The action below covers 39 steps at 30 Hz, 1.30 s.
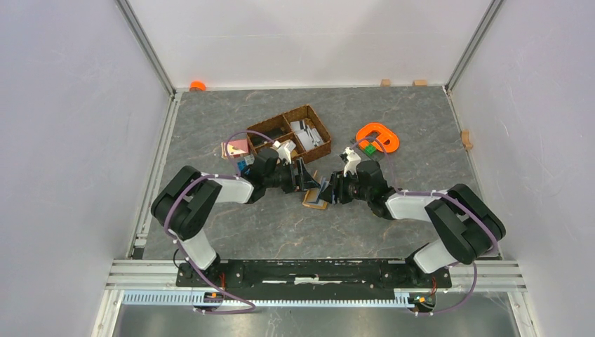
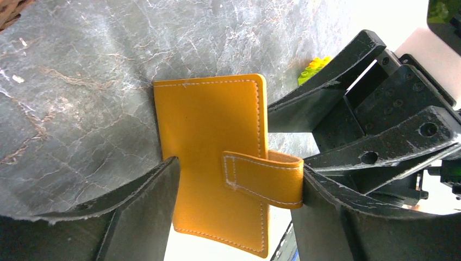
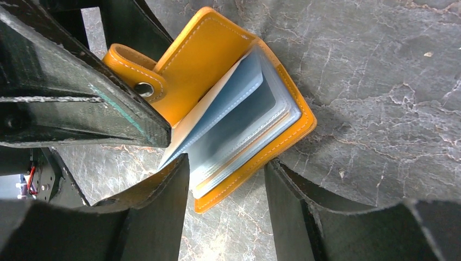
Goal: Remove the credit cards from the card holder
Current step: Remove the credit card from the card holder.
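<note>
The mustard-orange card holder (image 1: 314,200) sits mid-table where both arms meet. In the left wrist view its outer cover (image 2: 209,125) and closure tab (image 2: 261,176) span the gap of my left gripper (image 2: 238,163), which stands open; the tab's loop rests against one finger (image 2: 326,217). In the right wrist view the card holder (image 3: 201,60) gapes partly open and shows light blue sleeves (image 3: 244,119). My right gripper (image 3: 227,160) is partly open around its lower end, one finger on the sleeves and the other on the back cover. The credit cards are hidden among the sleeves.
A brown wicker basket (image 1: 291,133) with items stands behind the grippers. An orange ring (image 1: 379,137) lies to its right, small objects (image 1: 235,147) to its left. A green brick (image 2: 314,68) lies near the card holder. Walls enclose the table.
</note>
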### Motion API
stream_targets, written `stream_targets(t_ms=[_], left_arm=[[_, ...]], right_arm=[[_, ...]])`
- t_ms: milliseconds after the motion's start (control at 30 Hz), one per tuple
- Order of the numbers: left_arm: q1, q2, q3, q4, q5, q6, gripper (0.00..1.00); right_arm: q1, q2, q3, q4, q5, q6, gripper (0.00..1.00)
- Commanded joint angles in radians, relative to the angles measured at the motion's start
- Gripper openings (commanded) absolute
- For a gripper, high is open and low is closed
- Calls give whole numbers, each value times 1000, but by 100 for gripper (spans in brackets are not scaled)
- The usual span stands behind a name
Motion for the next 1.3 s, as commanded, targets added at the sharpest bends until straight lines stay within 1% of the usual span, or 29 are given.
stream_targets(t_ms=[0, 167, 367, 467, 600, 700, 933, 1000, 1167, 1267], left_arm=[[-5, 29, 19, 31, 23, -11, 79], [-5, 35, 25, 14, 24, -8, 80], [-4, 49, 32, 6, 33, -10, 80], [-4, 51, 21, 39, 50, -27, 80], [-4, 51, 5, 106, 80, -61, 80], [-4, 54, 5, 109, 84, -65, 78], [-3, 68, 13, 97, 82, -69, 72], [-3, 71, 15, 99, 82, -71, 67], [5, 69, 2, 108, 72, -80, 39], [15, 73, -3, 110, 68, -84, 31]], right_arm=[[10, 7, 17, 36, -9, -13, 58], [10, 5, 12, 59, -12, -13, 60], [11, 46, 5, 191, -39, 28, 60], [11, 60, 1, 241, -39, 44, 60], [13, 79, 13, 233, -27, 38, 58], [18, 89, 18, 240, -34, 40, 57], [70, 63, 40, 197, 14, -22, 62], [74, 56, 35, 205, 29, -27, 62], [74, 62, 33, 208, 42, -33, 58], [74, 62, 40, 179, 59, -33, 54]])
